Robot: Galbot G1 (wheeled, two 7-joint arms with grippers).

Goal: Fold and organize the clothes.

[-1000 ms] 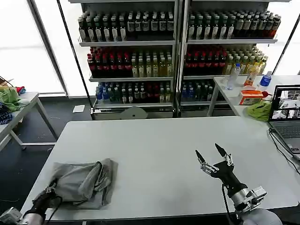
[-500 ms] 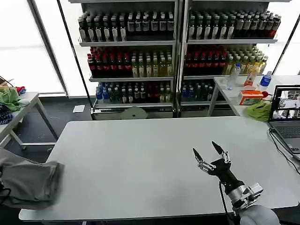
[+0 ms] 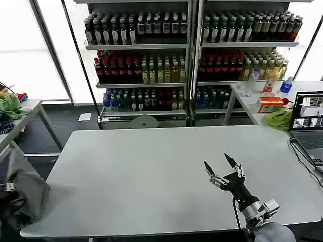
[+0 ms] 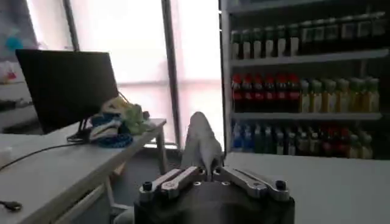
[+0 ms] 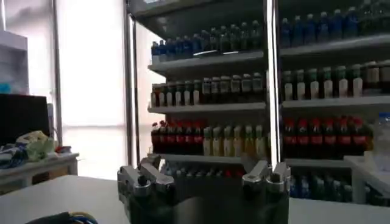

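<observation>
One light grey shirt hangs bunched beyond the table's front left corner, off the tabletop. My left gripper is shut on it, and in the left wrist view a peak of the grey shirt rises from between the closed fingers. In the head view that gripper is at the left edge, in front of the cloth and partly out of the picture. My right gripper stands open above the table's front right part with nothing between its fingers.
The grey table spans the middle of the head view. A laptop and a green cloth lie on the desk at the right. A side table with green cloths stands at the left. Bottle shelves stand behind.
The grey shirt lay on the table's front left corner; my left gripper has pulled it leftward off the edge. The right gripper drifted slightly left.
</observation>
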